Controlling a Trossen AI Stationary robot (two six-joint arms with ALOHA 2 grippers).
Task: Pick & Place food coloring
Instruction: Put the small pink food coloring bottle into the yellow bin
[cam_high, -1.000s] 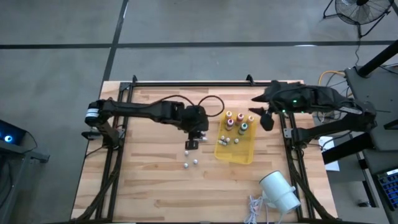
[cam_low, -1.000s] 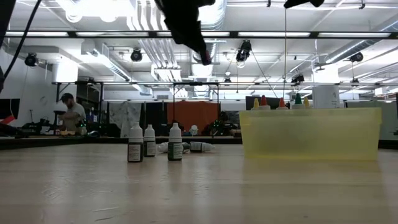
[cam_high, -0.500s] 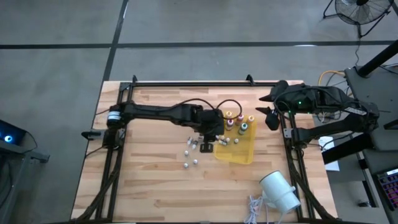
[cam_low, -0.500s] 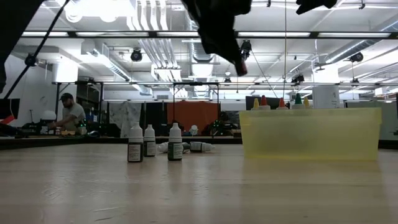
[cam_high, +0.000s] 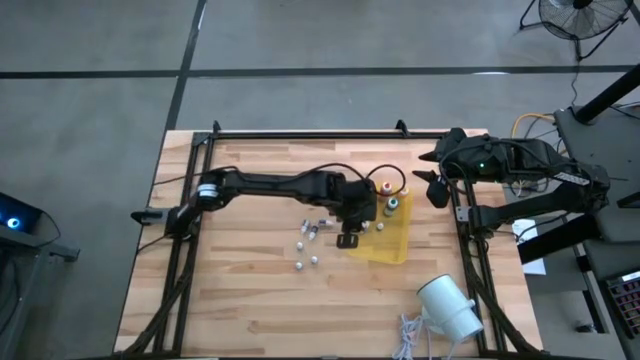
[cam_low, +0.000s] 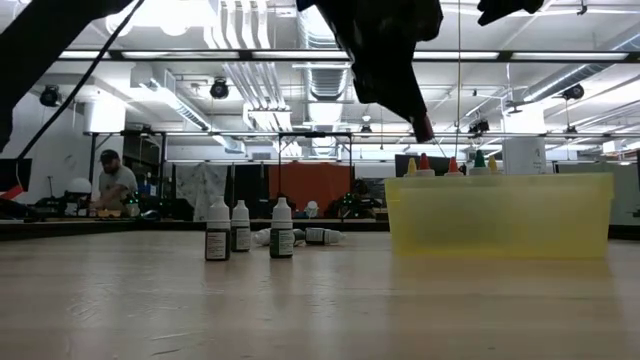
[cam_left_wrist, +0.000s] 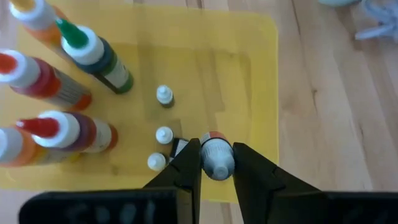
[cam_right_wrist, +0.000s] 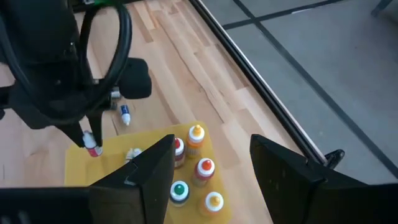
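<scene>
My left gripper (cam_high: 358, 222) hangs over the near left part of the yellow tray (cam_high: 390, 248), shut on a tiny food coloring vial (cam_left_wrist: 216, 155) with a red end. In the tray stand thumb-sized bottles with green (cam_left_wrist: 93, 53), red (cam_left_wrist: 43, 78) and orange tops, plus tiny vials (cam_left_wrist: 164, 134) on its floor. More tiny vials (cam_high: 305, 245) stand and lie on the wood left of the tray; three stand upright (cam_low: 240, 235). My right gripper (cam_high: 432, 190) waits open, high at the table's far right. My left gripper pinches the tiny vial by its two sides (cam_left_wrist: 216, 167) between the two fingers (cam_left_wrist: 186, 168). The fingers slant down toward the table's right. The vial's red end (cam_low: 424, 128) sticks out below the fingertips, and the vial is lifted clear above the tray.
A big white cylinder (cam_high: 448, 308) lies near the table's front right corner, with a coiled white cord (cam_high: 410, 335) beside it. A black rail frame (cam_high: 300, 133) runs along the table's far edge and its sides. Bare wood lies at the near left.
My left gripper has carried the vial toward the table's right edge and a little down, from above the loose vials to above the yellow tray, staying shut on it. My right gripper drew back slightly toward the right edge early on, then kept still.
</scene>
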